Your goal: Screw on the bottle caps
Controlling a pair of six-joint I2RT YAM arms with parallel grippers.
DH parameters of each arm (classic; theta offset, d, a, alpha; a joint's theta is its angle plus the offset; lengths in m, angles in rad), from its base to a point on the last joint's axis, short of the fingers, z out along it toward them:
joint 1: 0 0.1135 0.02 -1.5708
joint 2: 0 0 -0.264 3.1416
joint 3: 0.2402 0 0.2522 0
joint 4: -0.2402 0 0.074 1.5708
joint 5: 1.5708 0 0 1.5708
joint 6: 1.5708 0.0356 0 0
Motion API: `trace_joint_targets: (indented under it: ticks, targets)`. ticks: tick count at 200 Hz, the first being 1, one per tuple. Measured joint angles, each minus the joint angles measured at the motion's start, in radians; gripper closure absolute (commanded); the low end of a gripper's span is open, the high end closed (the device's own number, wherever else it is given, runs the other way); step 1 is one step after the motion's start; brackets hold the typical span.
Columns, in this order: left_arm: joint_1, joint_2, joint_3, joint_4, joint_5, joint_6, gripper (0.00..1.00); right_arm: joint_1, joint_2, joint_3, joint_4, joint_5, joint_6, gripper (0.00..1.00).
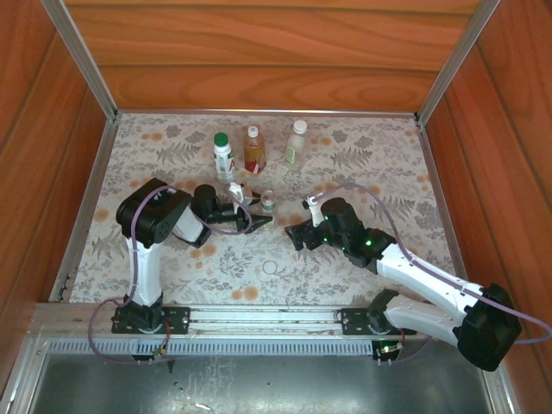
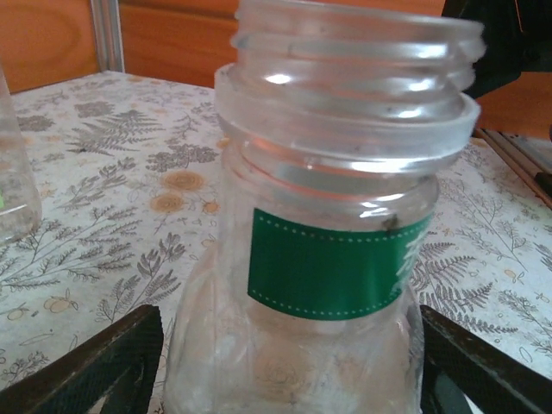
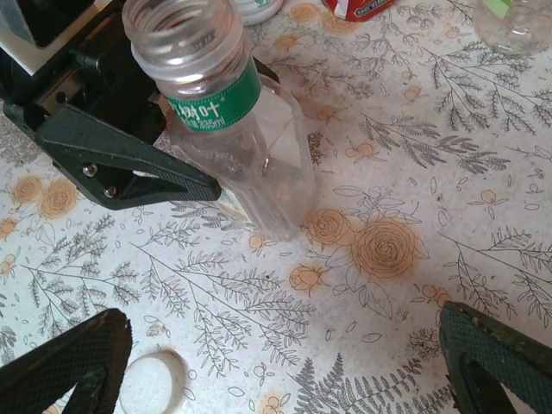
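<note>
1. Left gripper (image 1: pixel 248 213): I read its jaws as apart, with one finger (image 2: pixel 95 371) on each side of the short clear bottle (image 1: pixel 267 200). They sit low on the body and close against it. I cannot tell whether they press the plastic.

2. The short clear bottle stands upright near mid-table. Its neck is open and the threads are bare, with a green label band just below them.

3. Right gripper (image 3: pixel 285 332): the jaws are wide apart and hold nothing. It sits to the right of the bottle, pointing left at it, and does not touch it. A white cap (image 3: pixel 152 379) lies flat on the table beyond its fingertips.

4. Surroundings: a row of three stands just beyond the short bottle. From left to right these are a white bottle (image 1: pixel 223 159) with a dark green cap (image 1: pixel 222 137), an amber bottle (image 1: pixel 253 151) and a clear bottle (image 1: pixel 295 145). The left gripper's body occupies the short bottle's left side. Floral tablecloth (image 1: pixel 371 172) lies between the bottle and the right gripper.
</note>
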Motion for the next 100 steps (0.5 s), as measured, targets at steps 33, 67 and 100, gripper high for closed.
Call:
trace_joint_targets:
  ticks: [33, 67, 100]
  targets:
    - [-0.002, 0.0, 0.002, 0.001, 0.002, 0.0, 0.36, 0.0, 0.035, 0.003, -0.011, -0.003, -0.001, 0.14]
    - [-0.003, 0.0, 0.002, 0.005, 0.002, 0.004, 0.4, 0.022, 0.073, 0.003, -0.019, -0.01, -0.006, 0.1]
    - [-0.003, 0.0, -0.009, 0.014, -0.002, 0.045, 0.42, 0.1, 0.106, -0.007, 0.004, -0.011, -0.044, 0.0]
